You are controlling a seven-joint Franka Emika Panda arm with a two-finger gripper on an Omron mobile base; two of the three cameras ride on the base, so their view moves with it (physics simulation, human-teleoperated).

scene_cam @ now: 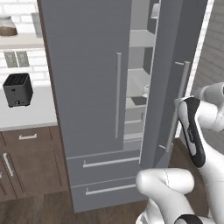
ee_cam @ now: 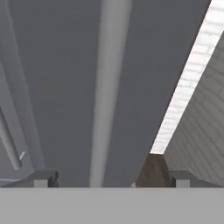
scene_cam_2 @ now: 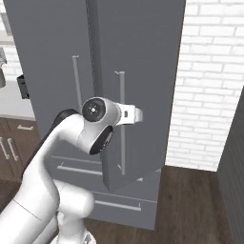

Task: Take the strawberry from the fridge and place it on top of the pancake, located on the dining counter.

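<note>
**Fridge door ajar, tool spread at the handle**

The fridge [scene_cam: 92,87] stood with its right door [scene_cam: 173,65] swung partly outward, leaving a gap through which pale shelves [scene_cam: 138,83] showed. The left door was closed flat. The tool [ee_cam: 111,178] sat with its fingertips [ee_cam: 43,178] wide apart, one on each side of the right door's handle [ee_cam: 109,87], gripping nothing. In the right base view the arm's wrist [scene_cam_2: 102,114] was just beside that handle [scene_cam_2: 122,124]. The strawberry could not be made out on the shelves through the gap. A black toaster [scene_cam: 17,89] stood on the white surface [scene_cam: 30,111] to the left of the fridge, above brown cabinets [scene_cam: 30,162].
</note>
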